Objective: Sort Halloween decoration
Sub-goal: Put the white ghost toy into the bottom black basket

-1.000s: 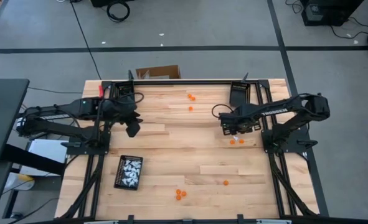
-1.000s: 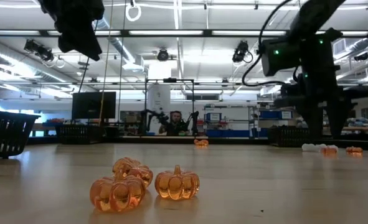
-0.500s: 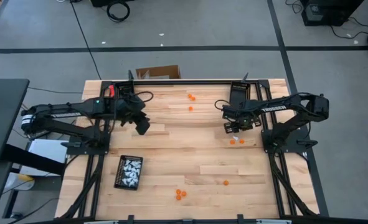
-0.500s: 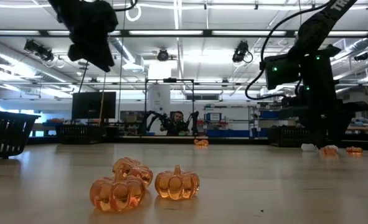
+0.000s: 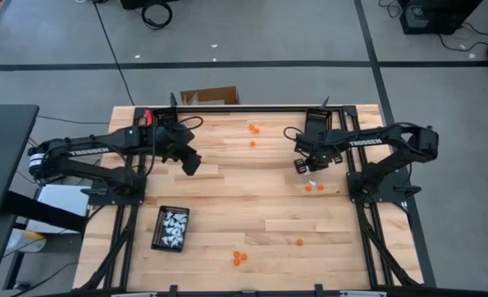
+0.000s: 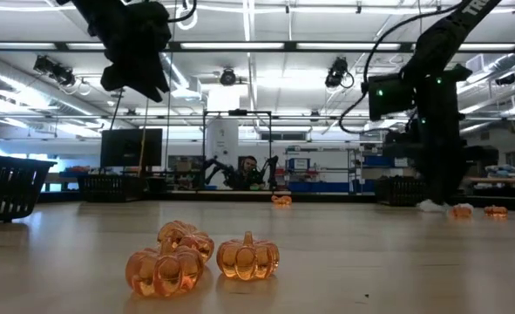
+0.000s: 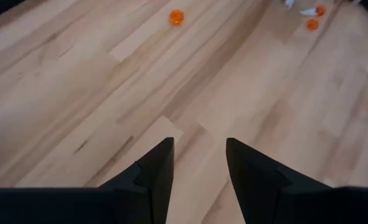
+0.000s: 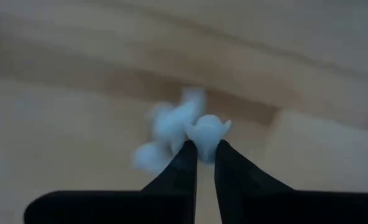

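Note:
The Halloween decoration lies scattered on the wooden table: orange pumpkins at the far middle [image 5: 253, 129], at the right [image 5: 314, 188] and near the front edge [image 5: 239, 257] [image 6: 248, 257]. My right gripper [image 5: 303, 167] points down at the table's right side, shut on a white trinket [image 8: 207, 132]. A second white trinket [image 8: 165, 134] lies blurred right beside it. My left gripper [image 5: 191, 163] hangs open above the table's left half, its fingers [image 7: 162, 168] holding nothing. My right gripper pinches the white trinket's lower part [image 8: 206, 147] between the free ends of its two fingers, coming from above and pointing down. The trinket's rounded top shows past the fingertips. Whether it is clear of the table, I cannot tell.
A black tray [image 5: 171, 228] filled with white trinkets lies at the near left. Another black tray [image 5: 316, 124] sits at the far right, beside the right arm. One lone pumpkin [image 5: 300, 242] lies at the near right. Bare wood spreads across the table's middle.
My right gripper has sunk a little, shifted slightly toward the far edge, turned about its own axis, and shut on the white trinket. My left gripper has moved toward the table's right and come down a little, staying open.

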### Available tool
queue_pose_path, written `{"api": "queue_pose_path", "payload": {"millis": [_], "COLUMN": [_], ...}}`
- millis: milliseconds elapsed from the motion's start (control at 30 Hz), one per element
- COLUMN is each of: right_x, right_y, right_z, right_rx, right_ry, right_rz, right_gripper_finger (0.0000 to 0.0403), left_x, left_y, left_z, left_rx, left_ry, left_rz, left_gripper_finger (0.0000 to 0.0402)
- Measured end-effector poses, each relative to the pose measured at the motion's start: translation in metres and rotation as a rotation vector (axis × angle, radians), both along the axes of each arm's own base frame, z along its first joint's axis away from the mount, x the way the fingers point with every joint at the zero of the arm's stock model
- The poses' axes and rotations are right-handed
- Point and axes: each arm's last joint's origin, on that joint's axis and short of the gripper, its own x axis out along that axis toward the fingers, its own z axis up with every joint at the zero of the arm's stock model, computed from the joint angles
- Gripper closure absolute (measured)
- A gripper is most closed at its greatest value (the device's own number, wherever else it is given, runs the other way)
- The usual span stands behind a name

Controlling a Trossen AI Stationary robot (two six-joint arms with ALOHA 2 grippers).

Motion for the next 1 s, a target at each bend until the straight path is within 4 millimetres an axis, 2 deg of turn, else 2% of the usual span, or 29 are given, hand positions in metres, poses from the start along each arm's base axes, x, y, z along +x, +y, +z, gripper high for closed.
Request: {"api": "queue_pose_path", "payload": {"millis": [200, 467, 733, 1000], "right_x": [0.033, 0.107, 0.19, 0.272], "right_y": [0.009, 0.025, 0.047, 0.088], "right_z": [0.029, 0.061, 0.062, 0.063], "right_rx": [-0.043, -0.196, -0.22, -0.225], "right_ry": [-0.209, -0.598, -0.666, -0.796], "right_rz": [0.044, 0.182, 0.385, 0.592], "right_gripper_finger": [0.0348, 0.0354, 0.0353, 0.0353], "left_x": [-0.006, -0.016, -0.018, -0.018], "left_y": [-0.002, -0.005, -0.008, -0.01], "left_z": [0.0, -0.007, -0.008, -0.008], "left_rx": [-0.027, -0.081, -0.114, -0.171], "left_ry": [0.022, 0.138, 0.16, 0.15], "left_rz": [0.008, 0.038, 0.015, -0.004], "left_gripper_finger": [0.0246, 0.0246, 0.0246, 0.0246]}}
